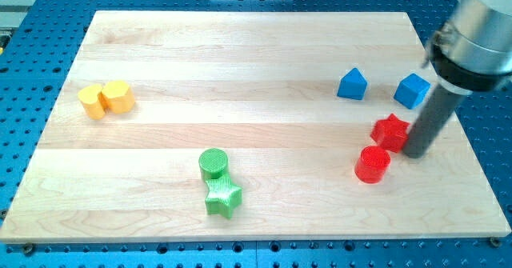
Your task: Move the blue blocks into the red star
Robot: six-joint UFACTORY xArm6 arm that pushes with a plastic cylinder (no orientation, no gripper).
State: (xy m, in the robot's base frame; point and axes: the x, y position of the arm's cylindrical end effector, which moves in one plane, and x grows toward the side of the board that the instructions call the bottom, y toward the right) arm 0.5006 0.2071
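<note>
On wooden board (240,76), my tip (416,155) against red star (390,131).

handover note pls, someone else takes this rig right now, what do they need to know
My tip rests on the board just to the view's right of the red star, touching or nearly touching it.
Two blue blocks sit above the star: one up and to the view's left, the other up and slightly right. Neither touches the star.
A red cylinder lies just below the star, to the view's left of my tip.
Done: nothing yet.
Left: push both blue blocks down against the star.
</note>
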